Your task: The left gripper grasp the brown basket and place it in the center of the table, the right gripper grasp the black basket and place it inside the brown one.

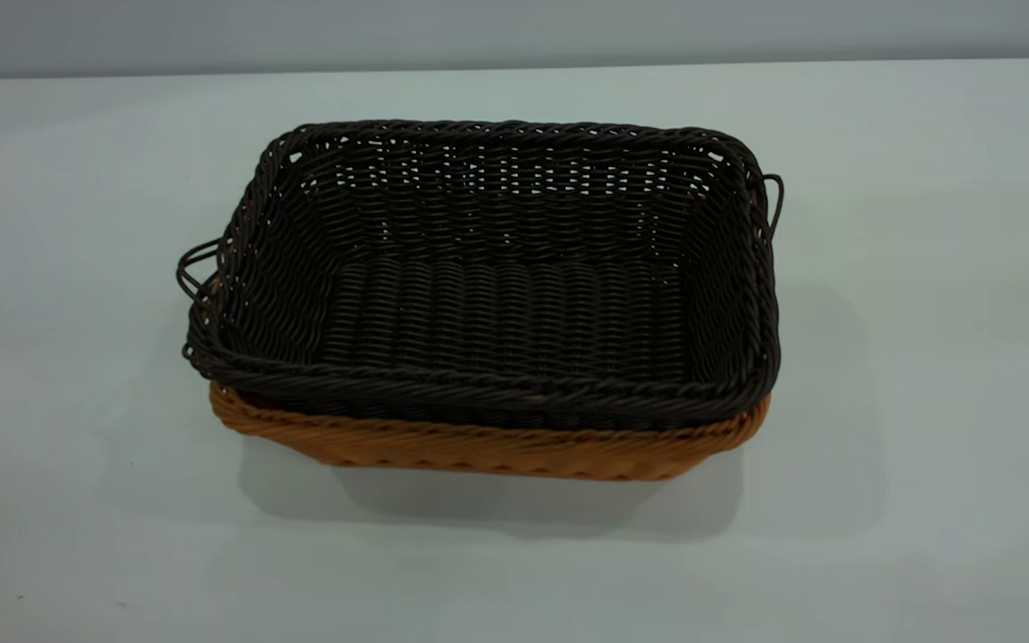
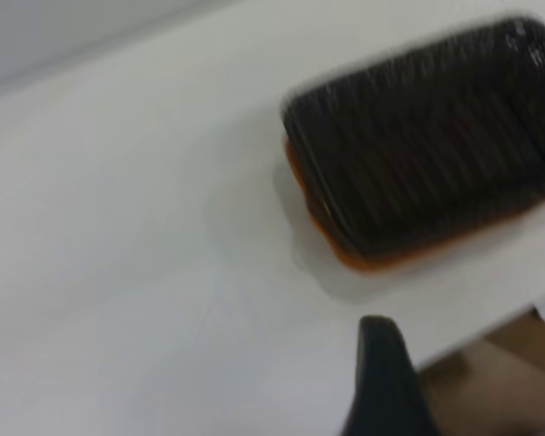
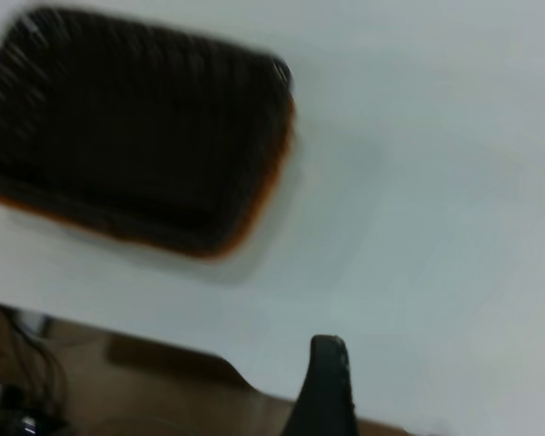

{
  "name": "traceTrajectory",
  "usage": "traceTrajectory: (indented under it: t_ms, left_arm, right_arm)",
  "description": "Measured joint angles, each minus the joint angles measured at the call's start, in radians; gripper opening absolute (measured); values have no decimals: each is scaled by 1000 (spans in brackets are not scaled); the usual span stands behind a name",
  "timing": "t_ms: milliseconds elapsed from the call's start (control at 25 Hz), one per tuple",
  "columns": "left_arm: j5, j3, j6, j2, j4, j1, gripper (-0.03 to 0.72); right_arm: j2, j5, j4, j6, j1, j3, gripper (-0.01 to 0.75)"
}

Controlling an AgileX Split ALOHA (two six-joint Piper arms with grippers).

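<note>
The rectangular dark brown-black woven wicker basket [image 1: 514,295] sits nested inside the rectangular orange-brown woven wicker basket [image 1: 497,446], whose wall shows only beneath the dark rim. Both rest mid-desk on the plain white flat desk [image 1: 925,357]. The left claw [image 2: 381,381] and the right claw [image 3: 325,386] hang well apart from the baskets, nothing held; claw opening cannot be told.
</note>
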Motion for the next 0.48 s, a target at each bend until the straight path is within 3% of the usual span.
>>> traceTrajectory:
  t_ms: [320, 480]
  left_arm:
    - [0, 338, -23, -139, -43, 0, 466]
    - [-4, 452, -50, -201, -48, 0, 465]
  right_arm:
    - [-291, -98, -35, -1, 0, 362, 570]
    - [-374, -145, -37, -2, 0, 397, 570]
